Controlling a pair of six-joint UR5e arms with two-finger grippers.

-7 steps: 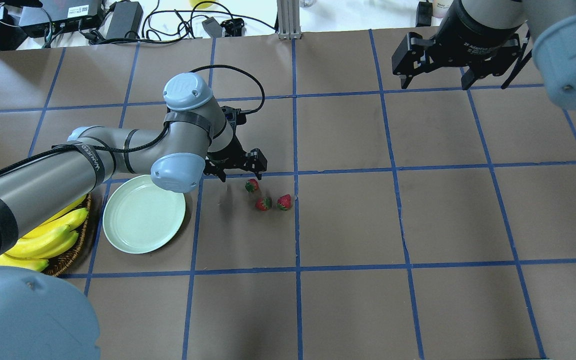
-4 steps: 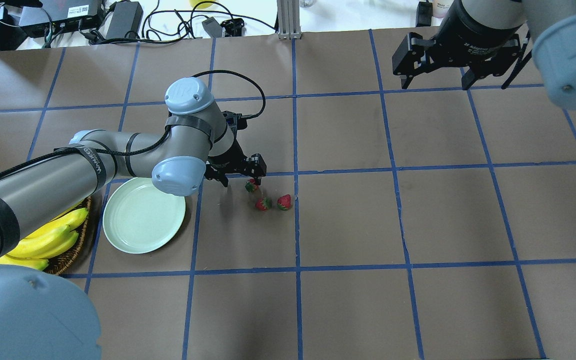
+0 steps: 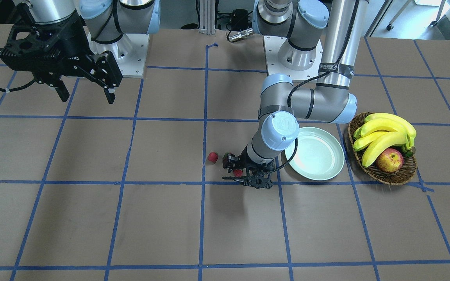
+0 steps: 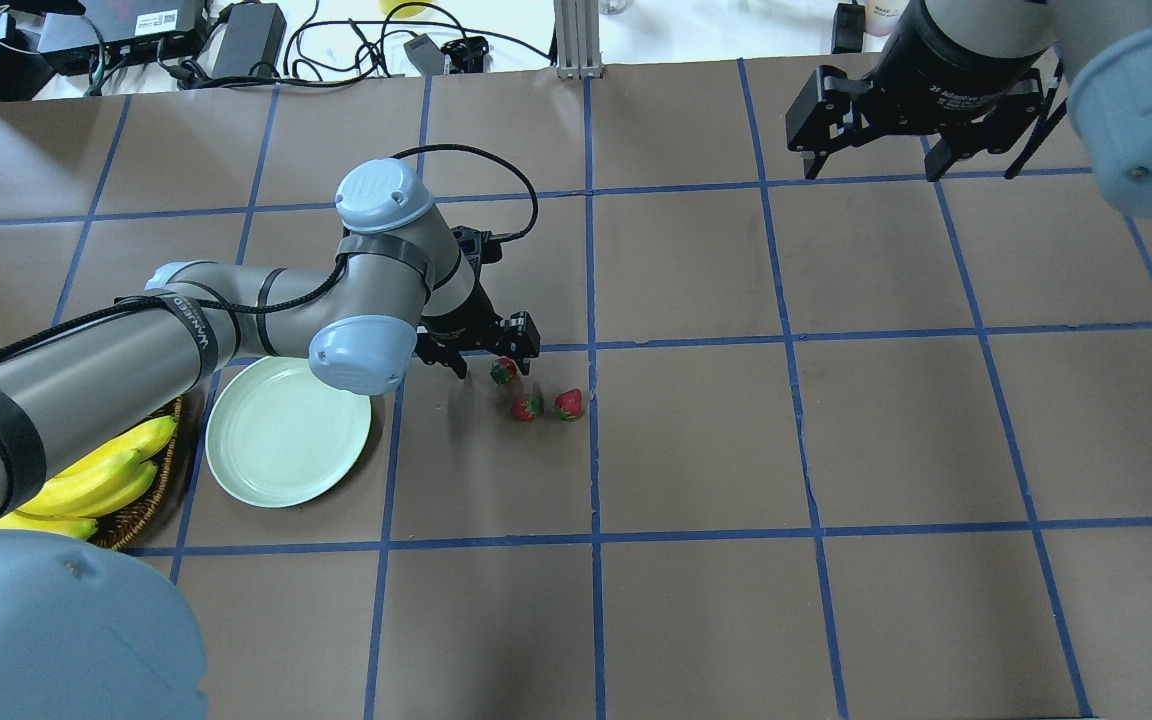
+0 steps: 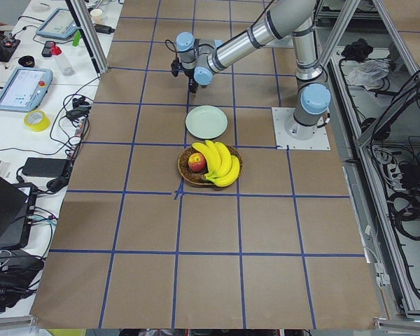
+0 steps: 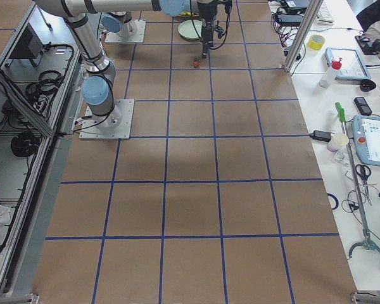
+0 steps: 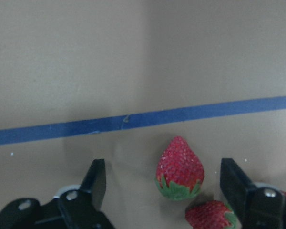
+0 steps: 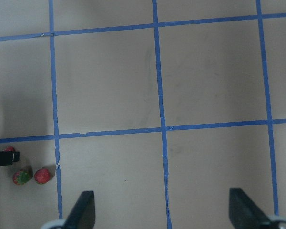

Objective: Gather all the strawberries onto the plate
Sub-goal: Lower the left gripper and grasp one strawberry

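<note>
While the left gripper stands open astride one strawberry, its neighbours at four and five o'clock risk being knocked as the fingers close. The plate waits at eight o'clock. The right gripper hangs open.

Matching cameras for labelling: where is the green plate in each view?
Front-facing: plate right of centre, basket to its right.
Overhead: plate lower left, beside basket.
Exterior left: plate upper centre, beyond basket.
Exterior right: plate, top edge.
Left wrist: absent.
Right wrist: absent.
Landmark: wicker basket.
</note>
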